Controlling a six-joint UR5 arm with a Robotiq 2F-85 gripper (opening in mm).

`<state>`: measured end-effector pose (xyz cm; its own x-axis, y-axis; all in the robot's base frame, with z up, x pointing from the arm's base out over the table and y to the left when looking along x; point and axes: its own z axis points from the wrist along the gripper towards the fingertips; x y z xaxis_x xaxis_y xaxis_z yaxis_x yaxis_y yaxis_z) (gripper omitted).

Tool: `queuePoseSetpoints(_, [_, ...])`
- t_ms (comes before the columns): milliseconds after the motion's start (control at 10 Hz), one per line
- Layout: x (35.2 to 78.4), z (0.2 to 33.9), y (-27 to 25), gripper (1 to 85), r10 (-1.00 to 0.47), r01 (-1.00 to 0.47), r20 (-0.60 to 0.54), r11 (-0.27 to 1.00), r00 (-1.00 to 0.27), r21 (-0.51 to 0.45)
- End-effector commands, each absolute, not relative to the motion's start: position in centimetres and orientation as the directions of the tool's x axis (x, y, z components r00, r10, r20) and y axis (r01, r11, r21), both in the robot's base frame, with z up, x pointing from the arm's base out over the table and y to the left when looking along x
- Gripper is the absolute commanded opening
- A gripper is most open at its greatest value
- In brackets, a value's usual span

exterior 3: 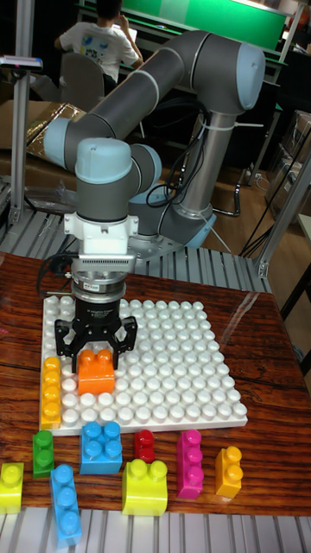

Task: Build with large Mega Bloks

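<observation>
Tall fixed view, end effector w/ 2 fingers open over orange block, block on white baseplate

A seated person in a white shirt faces green-edged benches behind the wood-grain counter.

The wooden table fills the lower half of the frame, its dark reddish grain glossy under the light. A ribbed grey metal strip runs behind it, and another along the bottom edge. At upper left a person in a white shirt sits with back turned — on a grey chair — facing a green surface across the top.
</observation>
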<state>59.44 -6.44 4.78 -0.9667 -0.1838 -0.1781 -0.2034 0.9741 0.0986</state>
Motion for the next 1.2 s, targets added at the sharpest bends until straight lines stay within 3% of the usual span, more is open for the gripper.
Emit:
queuePoseSetpoints(0, [59.7,5.9,-5.6,64.7,-0.147,-0.165,-0.169,0.981,-0.975,0.101])
queuePoseSetpoints(700, [60.4,7.9,-6.7,58.3,-0.119,-0.135,-0.138,0.984,-0.983,0.115])
queuePoseSetpoints(900, [60.4,8.2,-7.0,38.7,-0.071,-0.082,-0.116,0.992,-0.991,0.1])
queuePoseSetpoints(1100, [60.5,8.2,-7.5,26.0,-0.047,-0.058,-0.112,0.993,-0.993,0.099])
